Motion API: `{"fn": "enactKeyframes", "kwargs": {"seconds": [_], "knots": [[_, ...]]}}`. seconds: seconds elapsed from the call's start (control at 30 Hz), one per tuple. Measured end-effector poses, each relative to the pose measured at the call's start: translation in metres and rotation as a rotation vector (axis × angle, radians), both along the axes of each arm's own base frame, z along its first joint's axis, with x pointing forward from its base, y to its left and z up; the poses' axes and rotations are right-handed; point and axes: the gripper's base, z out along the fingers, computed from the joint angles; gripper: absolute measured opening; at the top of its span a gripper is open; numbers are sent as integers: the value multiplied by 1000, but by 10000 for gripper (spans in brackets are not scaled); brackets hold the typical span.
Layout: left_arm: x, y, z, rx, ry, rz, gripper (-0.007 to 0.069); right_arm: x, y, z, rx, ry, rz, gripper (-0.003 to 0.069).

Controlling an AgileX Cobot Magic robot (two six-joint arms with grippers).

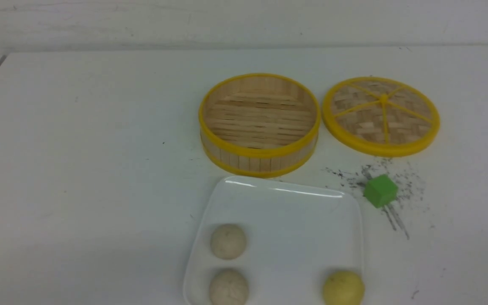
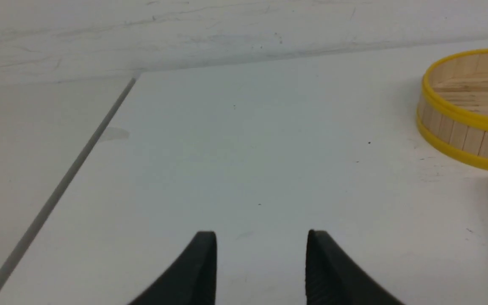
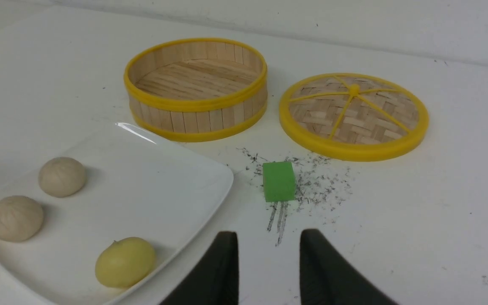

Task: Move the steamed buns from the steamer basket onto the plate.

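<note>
While jaws escape front view, wrists show them.

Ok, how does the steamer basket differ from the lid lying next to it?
The steamer basket is deep, with a tall wall of upright wood slats; the lid is flat and shallow. The basket's floor is parallel slats; the lid's face is woven, with yellow spokes meeting at a hub. The basket has two yellow rims, top and bottom; the lid shows one. Both are round, bamboo-coloured, and sit on the table.
</note>
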Motion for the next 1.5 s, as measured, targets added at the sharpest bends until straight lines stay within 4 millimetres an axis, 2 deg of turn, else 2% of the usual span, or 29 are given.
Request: {"fn": "enactKeyframes", "kwargs": {"seconds": [0.23, 0.5, 0.8, 1.2, 1.5], "knots": [[17, -3, -44, -9, 46, -24, 317, 0, 0, 0, 0, 0, 0, 236], [23, -6, -75, -60, 106, -41, 315, 0, 0, 0, 0, 0, 0, 239], [24, -8, -92, -109, 156, -48, 302, 0, 0, 0, 0, 0, 0, 239], [25, -13, -91, -245, 125, -67, 302, 0, 0, 0, 0, 0, 0, 239], [25, -14, -91, -243, 126, -73, 302, 0, 0, 0, 0, 0, 0, 239]]}}
